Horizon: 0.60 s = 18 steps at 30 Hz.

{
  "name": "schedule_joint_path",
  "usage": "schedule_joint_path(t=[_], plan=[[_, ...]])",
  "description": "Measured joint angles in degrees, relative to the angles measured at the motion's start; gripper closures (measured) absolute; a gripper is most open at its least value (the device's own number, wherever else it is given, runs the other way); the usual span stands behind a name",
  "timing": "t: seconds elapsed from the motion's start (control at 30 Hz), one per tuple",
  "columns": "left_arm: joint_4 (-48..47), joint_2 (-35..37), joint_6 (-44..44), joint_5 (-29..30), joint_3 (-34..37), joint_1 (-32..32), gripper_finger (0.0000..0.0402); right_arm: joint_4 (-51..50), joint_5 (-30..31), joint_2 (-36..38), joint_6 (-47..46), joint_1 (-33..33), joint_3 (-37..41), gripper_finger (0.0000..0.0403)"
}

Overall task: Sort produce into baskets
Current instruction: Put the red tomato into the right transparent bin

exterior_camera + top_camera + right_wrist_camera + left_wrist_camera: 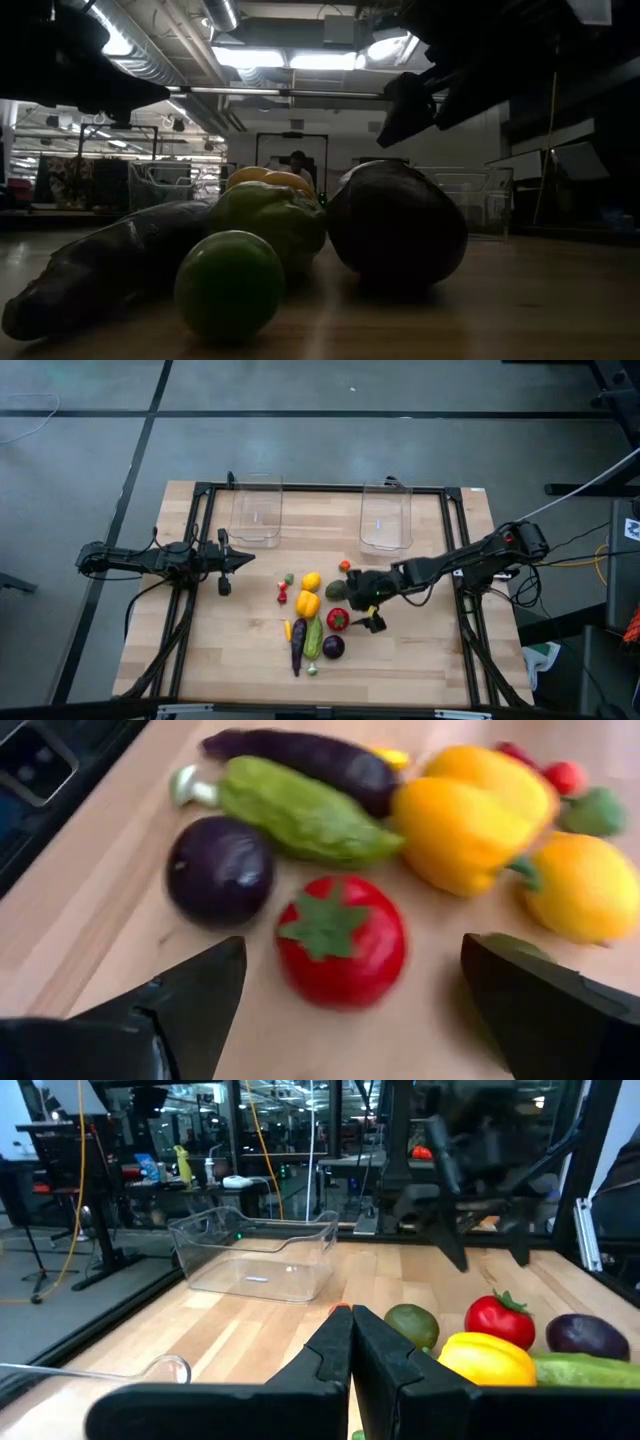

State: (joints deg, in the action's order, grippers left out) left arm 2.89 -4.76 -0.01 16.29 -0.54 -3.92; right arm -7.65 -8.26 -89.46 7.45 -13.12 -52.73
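Your right hand point(345, 995) hangs spread above the tomato point(341, 939) | your left hand point(222, 563) waits pressed together, left side | wooden worktop point(420, 650), dim workshop behind.

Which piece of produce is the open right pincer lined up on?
The red tomato: it sits between the right pincer fingers' line in the wrist view, while the purple round piece and the lemon lie off to either side.

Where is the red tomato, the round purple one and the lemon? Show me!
red tomato point(341, 940), right wrist view, on its green star-shaped top.
round purple piece point(220, 870), right wrist view, on the middle of its dark skin.
lemon point(582, 885), right wrist view, on its yellow side.
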Motion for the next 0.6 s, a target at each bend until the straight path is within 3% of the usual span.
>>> schedule_joint_path(t=[0.17, 0.6], plan=[[0.0, 0.0, -1.4, 0.0, 0.0, 0.0, 0.0400, 4.1, 2.2, -2.4, 1.7, -2.0, 0.0, 0.0036], [0.0, 0.0, -1.5, 0.0, 0.0, 0.0, 0.0400, 7.5, 0.9, -5.5, 1.9, -2.3, 0.0, 0.0036]])
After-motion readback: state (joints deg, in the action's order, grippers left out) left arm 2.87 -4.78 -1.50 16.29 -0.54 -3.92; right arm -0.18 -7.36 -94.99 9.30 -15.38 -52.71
